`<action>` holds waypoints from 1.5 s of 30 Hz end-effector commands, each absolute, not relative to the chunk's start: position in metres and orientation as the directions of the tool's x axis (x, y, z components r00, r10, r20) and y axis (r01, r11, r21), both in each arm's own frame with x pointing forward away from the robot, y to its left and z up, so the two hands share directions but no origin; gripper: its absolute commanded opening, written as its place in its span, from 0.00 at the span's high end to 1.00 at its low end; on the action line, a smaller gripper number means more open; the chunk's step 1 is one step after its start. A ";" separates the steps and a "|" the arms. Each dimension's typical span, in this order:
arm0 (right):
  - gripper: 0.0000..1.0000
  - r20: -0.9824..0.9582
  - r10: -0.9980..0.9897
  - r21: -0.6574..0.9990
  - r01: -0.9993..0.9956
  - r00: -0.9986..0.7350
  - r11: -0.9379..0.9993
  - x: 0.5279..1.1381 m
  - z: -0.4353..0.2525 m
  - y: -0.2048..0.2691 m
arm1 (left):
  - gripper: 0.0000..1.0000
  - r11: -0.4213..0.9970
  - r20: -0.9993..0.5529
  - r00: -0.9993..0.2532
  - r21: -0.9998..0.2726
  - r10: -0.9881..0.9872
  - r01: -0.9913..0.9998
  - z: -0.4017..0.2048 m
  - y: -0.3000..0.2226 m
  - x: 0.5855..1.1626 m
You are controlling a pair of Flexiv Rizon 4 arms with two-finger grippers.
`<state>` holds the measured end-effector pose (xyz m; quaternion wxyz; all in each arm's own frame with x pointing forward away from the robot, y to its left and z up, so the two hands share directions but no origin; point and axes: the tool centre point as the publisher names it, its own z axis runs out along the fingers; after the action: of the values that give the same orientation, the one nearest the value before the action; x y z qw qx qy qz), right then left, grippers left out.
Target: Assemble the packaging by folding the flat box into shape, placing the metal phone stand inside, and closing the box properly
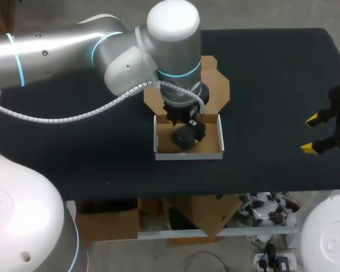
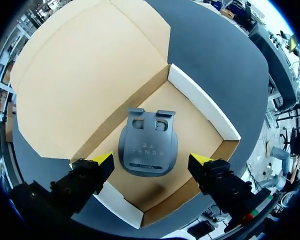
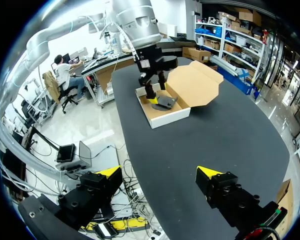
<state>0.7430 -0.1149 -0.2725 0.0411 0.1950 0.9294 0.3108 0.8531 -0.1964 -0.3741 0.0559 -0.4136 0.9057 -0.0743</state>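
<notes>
Directly above stand (image 2: 148, 145), left pincer (image 2: 151, 161)

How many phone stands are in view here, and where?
1. The phone stand lies flat in the open box, below the left fingers, which stand apart on either side without touching it. No other shows.

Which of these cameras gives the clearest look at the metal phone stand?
The left wrist view: the phone stand lies flat in the open box, fully visible. In the head view the left gripper covers part of it; the right wrist view shows it far off.
</notes>
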 end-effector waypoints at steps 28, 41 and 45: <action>0.00 0.044 0.387 0.597 0.335 -0.921 0.729 0.742 -0.273 -0.116 | 0.00 0.502 -0.002 -0.506 -0.136 -0.862 -0.854 -0.349 -0.202 0.841; 0.00 0.024 0.346 0.596 0.291 -0.938 0.749 0.750 -0.271 -0.114 | 0.00 0.438 0.025 -0.447 -0.157 -0.894 -0.885 -0.352 -0.204 0.840; 0.00 0.003 0.317 0.588 0.258 -0.948 0.767 0.754 -0.269 -0.114 | 0.00 0.408 0.029 -0.418 -0.160 -0.908 -0.899 -0.356 -0.206 0.838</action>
<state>0.7503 -0.1138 -0.2696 0.0521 0.1563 0.9384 0.3037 0.8403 -0.2058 -0.3527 0.0275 -0.5369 0.8401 -0.0722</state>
